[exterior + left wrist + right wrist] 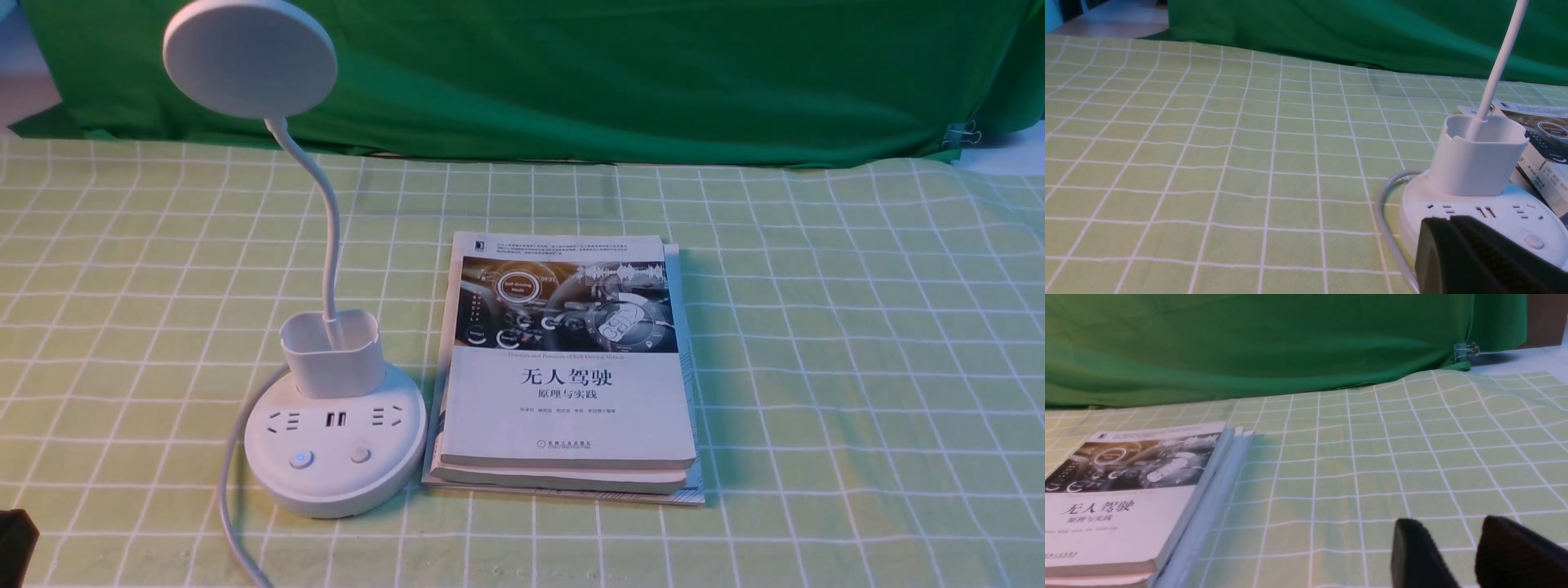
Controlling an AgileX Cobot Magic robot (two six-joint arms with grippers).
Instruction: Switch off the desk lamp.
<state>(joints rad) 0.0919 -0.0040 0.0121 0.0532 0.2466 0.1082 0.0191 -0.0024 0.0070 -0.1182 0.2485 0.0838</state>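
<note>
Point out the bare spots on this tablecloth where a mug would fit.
Open cloth right of the stacked books, out to the cloth's right edge. Open too left of the desk lamp and behind both, up to the green backdrop. Crowded: lamp base sits almost against the books.

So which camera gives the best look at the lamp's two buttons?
The front view: both buttons face it, unobstructed, on the desk lamp base. The left wrist view shows one; the left gripper covers the rest. The right wrist view shows none.
</note>
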